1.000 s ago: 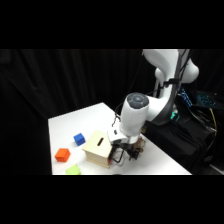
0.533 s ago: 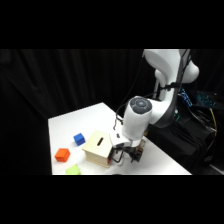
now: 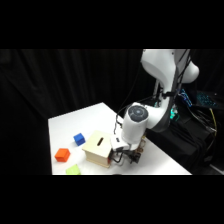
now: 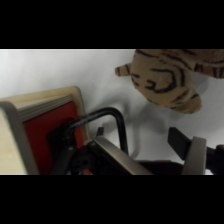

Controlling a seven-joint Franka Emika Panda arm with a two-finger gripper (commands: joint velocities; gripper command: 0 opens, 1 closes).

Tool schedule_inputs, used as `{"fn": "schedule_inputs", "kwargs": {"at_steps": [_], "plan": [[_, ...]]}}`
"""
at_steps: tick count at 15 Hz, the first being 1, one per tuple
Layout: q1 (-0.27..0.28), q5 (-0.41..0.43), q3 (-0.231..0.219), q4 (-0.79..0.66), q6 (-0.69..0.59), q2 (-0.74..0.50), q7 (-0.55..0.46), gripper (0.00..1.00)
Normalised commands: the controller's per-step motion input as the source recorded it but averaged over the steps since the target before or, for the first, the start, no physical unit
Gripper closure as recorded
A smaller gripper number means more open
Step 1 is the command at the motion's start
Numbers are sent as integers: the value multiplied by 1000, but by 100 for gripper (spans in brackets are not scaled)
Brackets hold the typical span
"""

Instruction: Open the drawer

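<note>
Drawer [image 4: 47,132], red-fronted in the slot-topped wooden box [image 3: 98,148] near the white table [image 3: 95,117]'s front edge, has its black wire handle [image 4: 107,120] between the spread fingers of the gripper [image 4: 150,150], so close squarely and pull straight outward; its contents are hidden, tiger-striped plush toy [image 4: 165,77] nearby.

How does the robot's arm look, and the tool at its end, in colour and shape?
The arm is glossy white, with thick rounded segments and a round grey cap on the joint nearest the table. Dark cables run along its upper part. The tool is dark; in the wrist view its linkage is black, with one flat metal-grey finger and a dark pad on the other.
</note>
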Motion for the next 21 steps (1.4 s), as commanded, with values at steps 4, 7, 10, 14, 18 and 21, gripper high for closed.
{"fn": "schedule_inputs", "kwargs": {"at_steps": [4, 7, 10, 14, 18, 21], "plan": [[200, -99, -100, -20, 87, -33, 125, 0], [270, -145, -103, -26, 22, -39, 216, 0], [244, -152, -78, -12, -10, -11, 219, 0], [222, -157, -56, 7, -40, 14, 222, 0], [232, -158, -20, 23, -78, 27, 230, 0], [269, -189, 0, 27, -110, 32, 274, 0]]}}
